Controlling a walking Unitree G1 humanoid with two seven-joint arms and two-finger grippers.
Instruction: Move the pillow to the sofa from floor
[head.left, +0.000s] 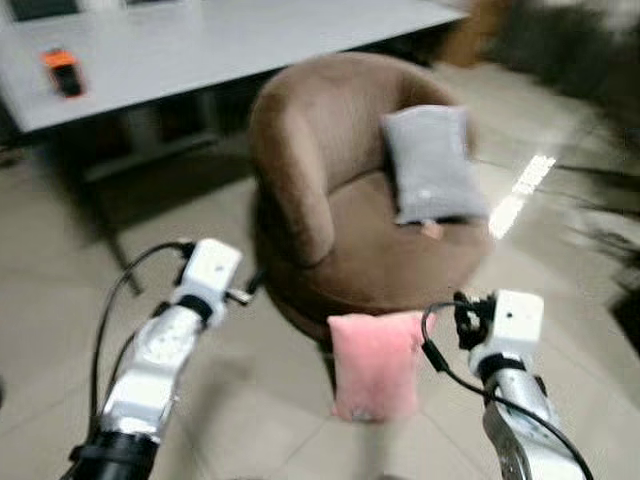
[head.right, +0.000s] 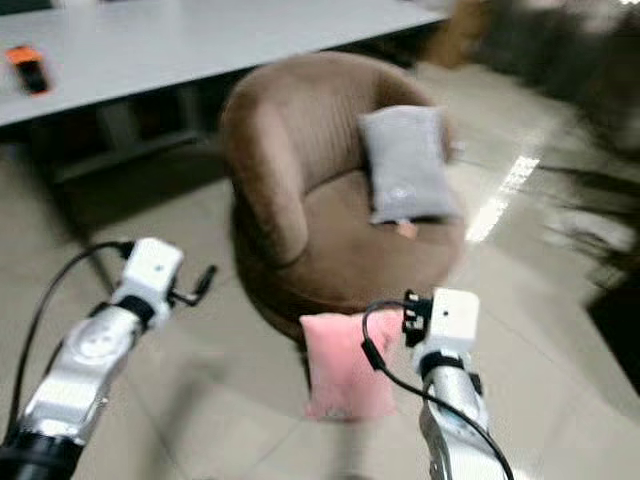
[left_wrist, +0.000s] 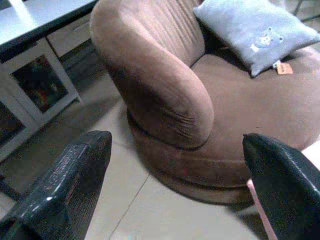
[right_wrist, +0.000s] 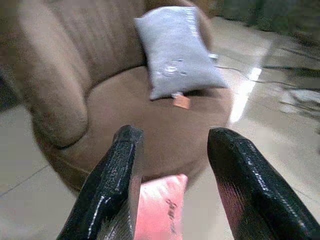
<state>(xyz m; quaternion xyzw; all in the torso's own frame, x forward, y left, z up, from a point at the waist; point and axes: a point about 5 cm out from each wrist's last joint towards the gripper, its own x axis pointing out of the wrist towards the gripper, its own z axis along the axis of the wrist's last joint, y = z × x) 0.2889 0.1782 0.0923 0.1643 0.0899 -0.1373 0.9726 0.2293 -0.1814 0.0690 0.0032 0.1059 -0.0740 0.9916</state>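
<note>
Pale tiled floor (head.left: 250, 400), glossy, with a bright streak of reflected light off to my right. Behind it a long grey table (head.left: 220, 45) carrying a small orange-and-black object (head.left: 62, 71) I cannot identify. The head views are blurred.

Centre of the scene: a round brown sofa chair (head.left: 340, 230), tub-shaped, with a curved ribbed back and a fabric that looks like short-pile velvet. A grey pillow (head.left: 430, 165) leans on its backrest, soft and rectangular, with a small printed motif and an orange tag hanging at its lower edge.

Task object: the pink pillow (head.left: 375, 365). It stands upright on the floor, leaning against the front of the sofa base. Plump, soft-looking, smooth cover. It is not yet lifted.

My left gripper (left_wrist: 175, 170) is raised in front of me, pointed at the sofa's arm side, fingers (left_wrist: 65, 185) wide apart and holding nothing. My right gripper (right_wrist: 172, 170) is raised over the pink pillow, fingers also apart and empty; the pillow's top edge shows between and below them.

Judgement: both arms are held forward and open as an approach pose. The pillow's upright lean leaves its top edge exposed, which should suit a pinch from above. Soft filling will likely sag once lifted.
</note>
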